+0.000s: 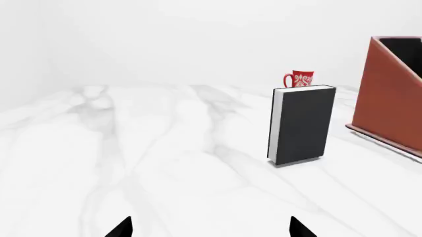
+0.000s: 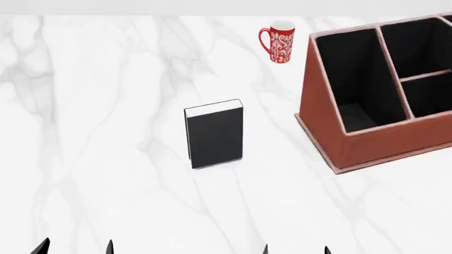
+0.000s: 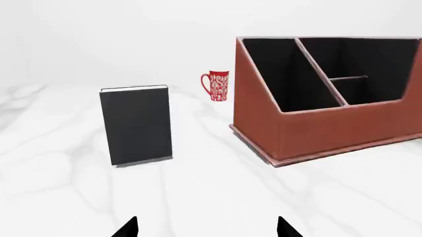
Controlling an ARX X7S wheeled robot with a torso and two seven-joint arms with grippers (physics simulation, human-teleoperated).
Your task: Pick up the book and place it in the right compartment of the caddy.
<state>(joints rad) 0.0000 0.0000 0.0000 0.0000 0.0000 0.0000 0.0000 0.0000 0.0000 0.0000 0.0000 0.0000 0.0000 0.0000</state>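
One thick black hardback book [image 2: 215,135] with white page edges stands upright on the white marble tabletop [image 2: 106,132], to the left of one reddish-brown leather-look caddy [image 2: 367,143] and apart from it. One red patterned mug [image 2: 278,42] stands beyond the book, near the caddy's far left corner. The left tool [image 2: 76,247] and right tool [image 2: 295,250] each show two fingertips spread wide, holding nothing.

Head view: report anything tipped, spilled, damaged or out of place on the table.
Nothing stands out. The book stands upright on the marble table, apart from the red patterned mug and the caddy. The mug is upright, nothing is spilled, and the caddy's visible compartments look empty and undamaged.
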